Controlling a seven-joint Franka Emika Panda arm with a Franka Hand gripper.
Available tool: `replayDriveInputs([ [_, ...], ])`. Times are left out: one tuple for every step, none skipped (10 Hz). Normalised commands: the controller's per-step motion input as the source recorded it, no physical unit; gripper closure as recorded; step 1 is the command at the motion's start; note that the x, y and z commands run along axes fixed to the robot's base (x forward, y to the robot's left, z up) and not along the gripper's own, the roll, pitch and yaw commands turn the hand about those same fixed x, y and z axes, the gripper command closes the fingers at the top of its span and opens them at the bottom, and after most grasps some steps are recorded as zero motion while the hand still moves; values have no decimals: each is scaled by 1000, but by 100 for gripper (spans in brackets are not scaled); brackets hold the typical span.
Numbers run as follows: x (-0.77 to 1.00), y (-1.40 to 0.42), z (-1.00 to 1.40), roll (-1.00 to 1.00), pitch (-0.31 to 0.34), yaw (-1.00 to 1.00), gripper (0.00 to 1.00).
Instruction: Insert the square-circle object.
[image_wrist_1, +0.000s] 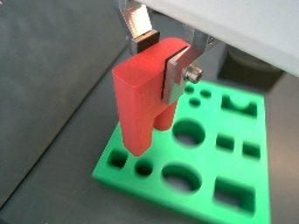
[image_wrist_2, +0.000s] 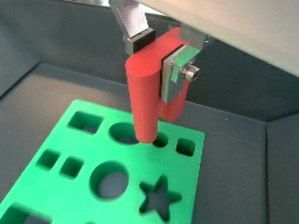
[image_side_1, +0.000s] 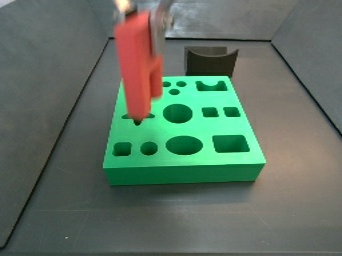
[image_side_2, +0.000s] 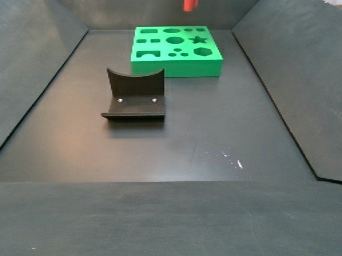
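Note:
My gripper (image_wrist_1: 160, 57) is shut on the square-circle object (image_wrist_1: 146, 96), a tall red piece with two parallel pegs pointing down. Silver fingers (image_wrist_2: 177, 74) clamp its upper end in both wrist views. It hangs upright over the green block (image_side_1: 201, 150) with shaped holes. Its peg tips hang well above the block's top face, near a round hole (image_wrist_2: 122, 133) by one edge. In a side view the red piece (image_side_1: 138, 70) stands over the block's left part. In a side view only its tip (image_side_2: 191, 5) shows above the green block (image_side_2: 177, 50); the gripper is out of frame there.
The dark fixture (image_side_2: 134, 97) stands on the dark floor apart from the green block, and shows behind the block in a side view (image_side_1: 210, 60). Sloping dark walls (image_side_2: 40, 90) enclose the floor on all sides.

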Motion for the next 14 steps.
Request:
replayDriveInputs([
  [0, -571, -231, 119, 10, -671, 100],
  [0, -317, -151, 181, 44, -806, 100],
  [-49, -234, -97, 201, 71, -843, 100],
  [-83, -180, -34, 220, 81, -863, 100],
  [-77, -137, 0, 243, 96, -837, 100],
  [-40, -126, 0, 250, 101, -800, 100],
  [-17, -123, 0, 254, 107, -777, 100],
  [-100, -43, -69, 263, 107, -857, 100],
  [-69, 0, -163, 137, 84, -983, 100],
  [-46, 0, -240, 70, 66, -1000, 100],
  [-20, 0, -294, 14, 60, -1000, 100],
  [57, 0, -169, -20, 4, -1000, 100],
  [497, 126, -109, -180, 30, -714, 100],
  [451, 126, -160, -157, 50, -729, 100],
])
